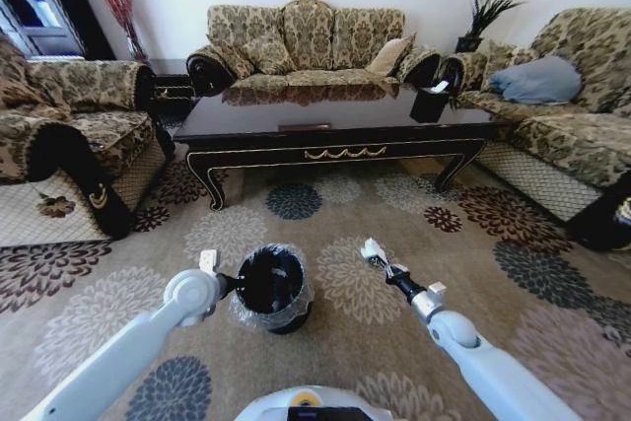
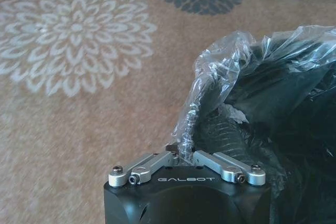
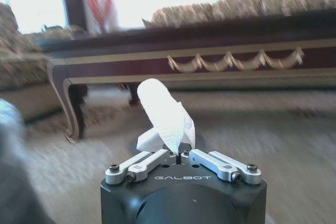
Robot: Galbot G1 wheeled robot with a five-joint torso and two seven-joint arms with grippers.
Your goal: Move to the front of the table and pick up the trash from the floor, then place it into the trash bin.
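The dark glossy table (image 1: 335,125) stands across the carpet ahead of me, and its gold-trimmed apron (image 3: 236,59) shows in the right wrist view. The black trash bin (image 1: 271,288) with a clear liner bag (image 2: 220,61) sits on the carpet just in front of me. My left gripper (image 1: 232,285) is at the bin's left rim. In the left wrist view the left gripper (image 2: 181,153) is shut on the liner's edge. My right gripper (image 1: 380,261) hangs to the right of the bin, shut on a crumpled white paper wad (image 3: 165,116) of trash (image 1: 370,246).
Patterned sofas stand on the left (image 1: 69,135), behind the table (image 1: 306,41) and on the right (image 1: 562,115). A dark tissue box (image 1: 431,104) rests on the table's right end. Floral carpet (image 1: 345,204) lies open between the bin and the table.
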